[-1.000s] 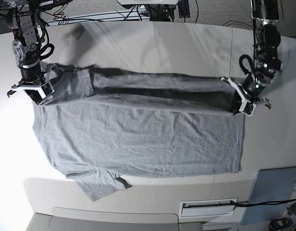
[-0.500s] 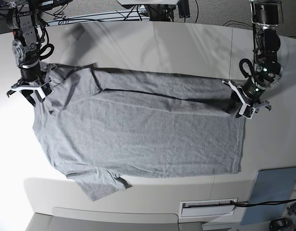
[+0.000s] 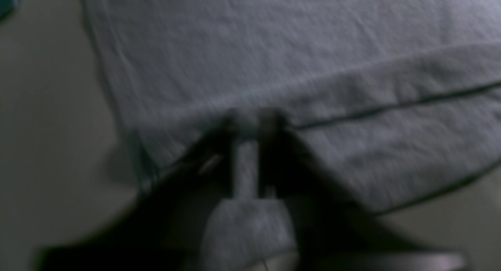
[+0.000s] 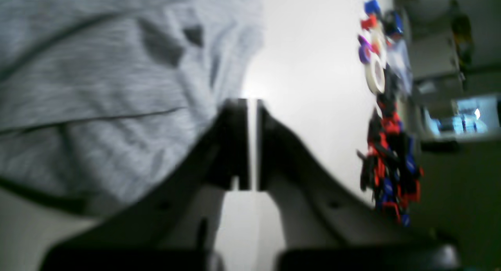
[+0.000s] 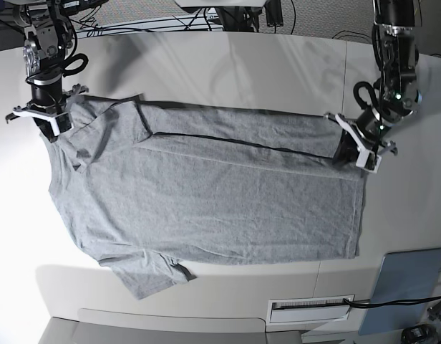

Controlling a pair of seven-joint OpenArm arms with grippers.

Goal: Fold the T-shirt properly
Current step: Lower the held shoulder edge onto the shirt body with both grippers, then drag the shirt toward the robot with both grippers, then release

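Note:
The heather-grey T-shirt (image 5: 206,193) lies spread on the white table (image 5: 242,64), plain side up. Its far edge is folded over along a dark crease. My right gripper (image 5: 47,127) is at the base view's left by the shoulder and sleeve. In the right wrist view my right gripper (image 4: 252,103) is nearly shut with bare table in its slit and the T-shirt (image 4: 98,87) beside it. My left gripper (image 5: 348,152) sits at the far hem corner. It is nearly shut (image 3: 250,120) over the fold of the T-shirt (image 3: 274,48). Grey cloth shows in its slit; whether any is pinched is too blurred to tell.
A blue-grey panel (image 5: 406,279) lies at the table's near right corner, with a white slotted plate (image 5: 310,309) beside it. Cables (image 5: 206,18) run behind the table. Off the table's edge, the right wrist view shows a colourful heap (image 4: 387,165) and a tape roll (image 4: 375,75).
The lifted far fold has come down flat on the shirt. Both grippers opened slightly and are closing again. The right gripper moved up off the sleeve; the left one shifted slightly.

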